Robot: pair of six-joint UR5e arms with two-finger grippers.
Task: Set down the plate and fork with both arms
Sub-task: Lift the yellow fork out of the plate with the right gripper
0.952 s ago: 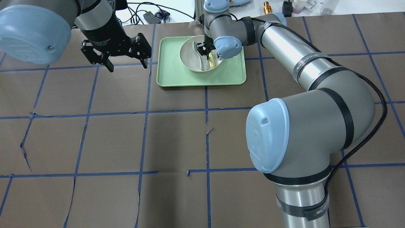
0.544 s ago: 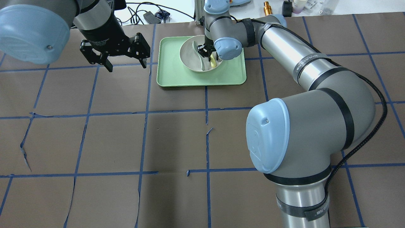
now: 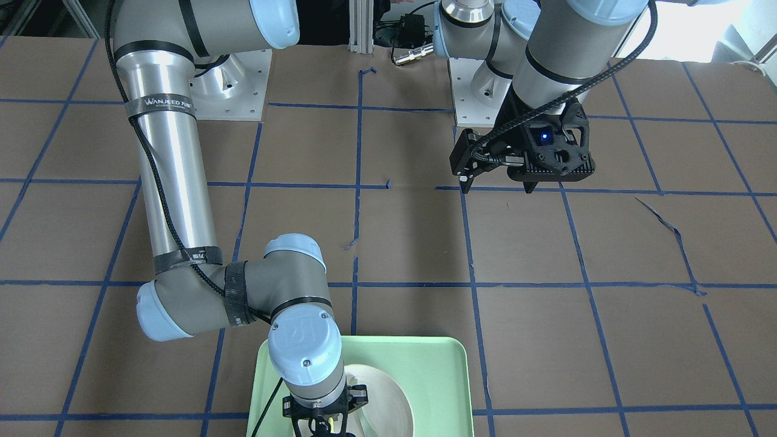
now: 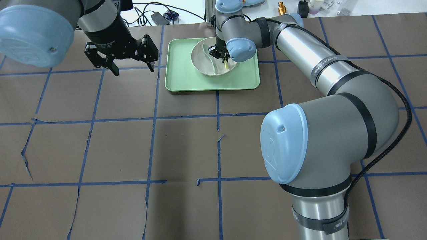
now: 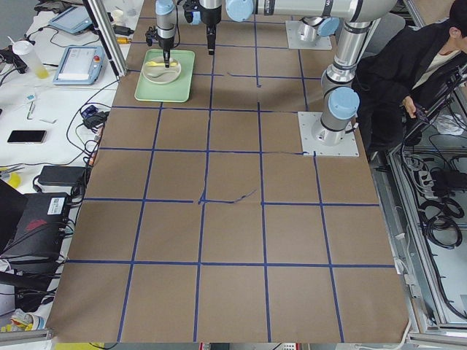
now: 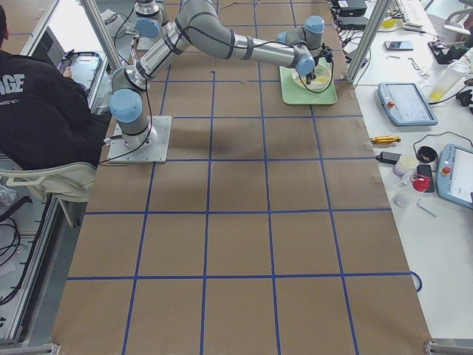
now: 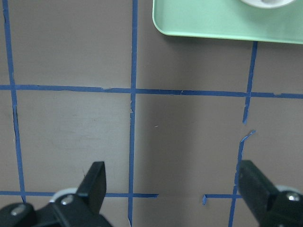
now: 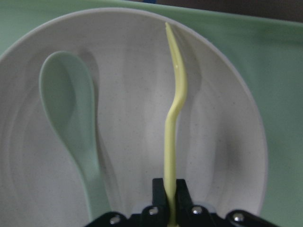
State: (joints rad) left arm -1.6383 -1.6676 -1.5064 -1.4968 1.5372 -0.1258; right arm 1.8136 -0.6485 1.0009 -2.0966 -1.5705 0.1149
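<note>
The fork (image 8: 170,146) still lies on the plate (image 8: 222,142) on the mint-green tray (image 4: 186,81), its handle pinched in the right gripper (image 8: 170,187) above that tray, while the left gripper (image 4: 135,70) hangs spread wide beside the tray.

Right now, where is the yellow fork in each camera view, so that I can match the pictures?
Overhead: fork top centre, over the plate's right half.
Front-facing: bottom edge, hidden beneath the right gripper.
Exterior left: yellow speck, top left.
Exterior right: yellow speck, top right.
Left wrist: not in it.
Right wrist: centre, rising from the shut jaws.
Shared landmark: the green tray.
</note>
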